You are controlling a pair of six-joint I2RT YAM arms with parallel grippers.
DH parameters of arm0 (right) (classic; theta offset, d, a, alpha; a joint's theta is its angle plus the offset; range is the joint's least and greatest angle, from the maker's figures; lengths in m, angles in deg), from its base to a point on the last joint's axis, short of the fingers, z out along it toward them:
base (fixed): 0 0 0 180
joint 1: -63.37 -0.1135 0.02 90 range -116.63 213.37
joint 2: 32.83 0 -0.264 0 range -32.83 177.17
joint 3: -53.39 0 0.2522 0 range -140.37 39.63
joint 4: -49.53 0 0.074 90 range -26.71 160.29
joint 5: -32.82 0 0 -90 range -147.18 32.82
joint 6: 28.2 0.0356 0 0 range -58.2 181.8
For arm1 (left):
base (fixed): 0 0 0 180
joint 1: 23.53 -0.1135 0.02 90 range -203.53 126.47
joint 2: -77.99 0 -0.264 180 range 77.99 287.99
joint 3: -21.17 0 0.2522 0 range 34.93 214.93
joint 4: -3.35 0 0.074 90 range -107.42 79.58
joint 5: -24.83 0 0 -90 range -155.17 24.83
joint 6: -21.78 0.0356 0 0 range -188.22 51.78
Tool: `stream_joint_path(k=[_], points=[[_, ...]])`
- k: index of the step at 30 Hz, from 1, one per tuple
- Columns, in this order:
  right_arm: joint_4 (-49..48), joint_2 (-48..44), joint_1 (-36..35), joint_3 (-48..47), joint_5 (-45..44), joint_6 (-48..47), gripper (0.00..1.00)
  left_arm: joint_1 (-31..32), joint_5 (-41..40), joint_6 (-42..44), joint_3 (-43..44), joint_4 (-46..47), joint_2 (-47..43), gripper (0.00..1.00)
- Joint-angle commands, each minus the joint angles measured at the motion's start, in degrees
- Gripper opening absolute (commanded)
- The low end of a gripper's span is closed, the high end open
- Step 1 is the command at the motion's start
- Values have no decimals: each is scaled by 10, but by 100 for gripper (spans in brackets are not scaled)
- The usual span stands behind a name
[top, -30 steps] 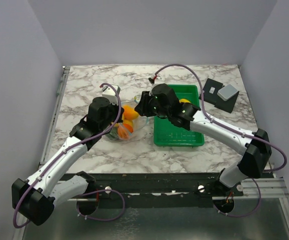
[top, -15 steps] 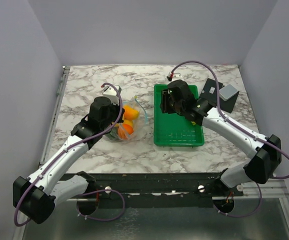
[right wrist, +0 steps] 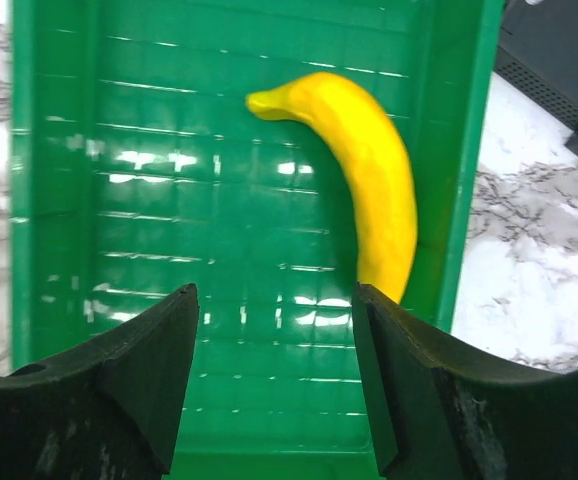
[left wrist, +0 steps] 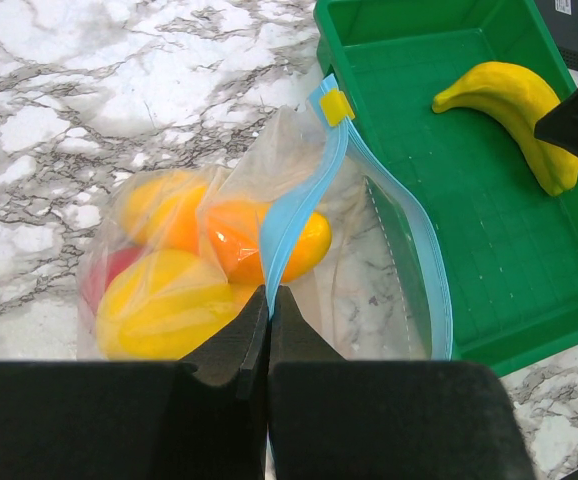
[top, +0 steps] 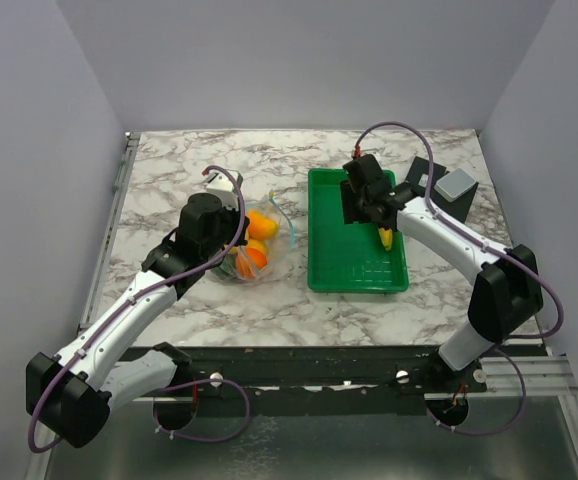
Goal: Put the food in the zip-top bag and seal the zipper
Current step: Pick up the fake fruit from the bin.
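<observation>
On bench (top: pixel 169 170) centre, left pincer (left wrist: pixel 268 300) is pinched tight on the zipper (left wrist: pixel 291 210) of the zip-top bag (left wrist: pixel 329 270), which lies at 9 o'clock of the green tray (top: pixel 354 270). Food (left wrist: pixel 159 310) sits inside the bag; the reddish blur at its 9 o'clock is probably another fruit. Right pincer (right wrist: pixel 274 305) hangs over the tray, jaws spread wide, holding nothing. Banana (right wrist: pixel 374 170) at its 1 o'clock.

**The right gripper (right wrist: pixel 272 298) is hovering over the green tray (right wrist: pixel 169 130)**

Its jaws are standing wide apart at 6 o'clock. A yellow banana (right wrist: pixel 369 170) is lying in the tray toward 2 o'clock, just beside the right wall. The marble table (right wrist: pixel 529 230) is showing at 3 o'clock.
</observation>
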Motion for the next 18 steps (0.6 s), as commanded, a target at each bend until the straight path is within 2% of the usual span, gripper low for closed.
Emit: stream_joint_path(k=[1,6,18], points=[[16,30,21,-16,-57,-24,70,3,-3,-3,4,-2,-2,0],[8,61,49,-23,-58,-28,74,3,-2,-3,4,-2,-3,0],[-9,138,80,-51,-67,-40,75,3,-2,-2,3,-1,-4,0]])
